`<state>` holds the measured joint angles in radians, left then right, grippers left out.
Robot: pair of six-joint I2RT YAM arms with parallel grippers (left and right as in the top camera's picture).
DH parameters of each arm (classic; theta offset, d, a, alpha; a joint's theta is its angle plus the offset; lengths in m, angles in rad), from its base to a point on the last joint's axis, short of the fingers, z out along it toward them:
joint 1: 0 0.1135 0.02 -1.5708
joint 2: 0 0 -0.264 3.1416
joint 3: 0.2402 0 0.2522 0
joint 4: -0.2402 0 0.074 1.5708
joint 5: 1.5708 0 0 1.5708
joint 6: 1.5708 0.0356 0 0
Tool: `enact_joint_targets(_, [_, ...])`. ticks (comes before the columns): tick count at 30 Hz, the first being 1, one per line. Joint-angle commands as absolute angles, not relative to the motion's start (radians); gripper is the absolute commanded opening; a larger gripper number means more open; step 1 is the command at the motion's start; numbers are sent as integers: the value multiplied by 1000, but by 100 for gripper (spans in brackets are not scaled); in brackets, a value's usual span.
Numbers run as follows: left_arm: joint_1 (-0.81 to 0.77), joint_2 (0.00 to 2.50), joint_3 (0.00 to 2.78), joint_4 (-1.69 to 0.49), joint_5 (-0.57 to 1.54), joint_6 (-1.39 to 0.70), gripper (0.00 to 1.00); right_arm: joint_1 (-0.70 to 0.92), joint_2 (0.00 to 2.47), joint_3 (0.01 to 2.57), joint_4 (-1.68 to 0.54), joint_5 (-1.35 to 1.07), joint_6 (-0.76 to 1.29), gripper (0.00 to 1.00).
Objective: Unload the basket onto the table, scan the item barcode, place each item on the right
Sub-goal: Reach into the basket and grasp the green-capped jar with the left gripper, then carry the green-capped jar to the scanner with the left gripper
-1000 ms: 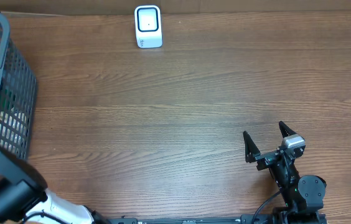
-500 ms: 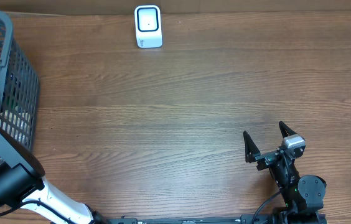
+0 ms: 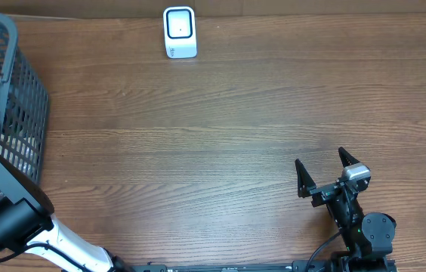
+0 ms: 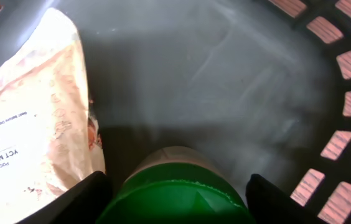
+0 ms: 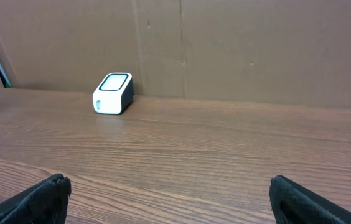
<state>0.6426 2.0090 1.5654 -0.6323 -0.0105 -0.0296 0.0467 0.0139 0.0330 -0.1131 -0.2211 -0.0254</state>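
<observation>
A container with a green lid (image 4: 175,200) stands on the floor of the grey mesh basket (image 3: 18,98), filling the bottom of the left wrist view. My left gripper (image 4: 178,186) reaches down into the basket, one black finger pressed against each side of the lid. From overhead the gripper itself is hidden behind the basket wall. The white barcode scanner (image 3: 180,32) stands at the table's far edge, also visible as the scanner (image 5: 112,93) in the right wrist view. My right gripper (image 3: 322,172) rests open near the front right, holding nothing.
A beige printed bag (image 4: 32,124) lies right beside the green-lidded container on its left. The basket wall (image 4: 350,112) curves close on the right. A brown cardboard backdrop (image 5: 225,43) stands behind the scanner.
The left arm has pushed deeper into the basket, and the basket has shifted a little to the right. Over the last half second nothing moves overhead. The right arm stays still.
</observation>
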Motion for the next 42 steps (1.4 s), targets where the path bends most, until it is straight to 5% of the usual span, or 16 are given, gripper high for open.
enact_joint_targets(1, [634, 2048, 1564, -656, 27, -31, 53, 51, 3, 27, -106, -221, -19, 100])
enact_joint_targets(13, [636, 2046, 1828, -849, 26, -101, 41, 51, 3, 27, -106, -221, -19, 100])
enact_joint_targets(29, [623, 2045, 2708, -1351, 167, -165, 43, 51, 3, 27, -106, -221, -19, 100])
enact_joint_targets(42, [358, 2045, 3076, -1689, 264, -165, 34, 51, 3, 27, -106, -221, -19, 100])
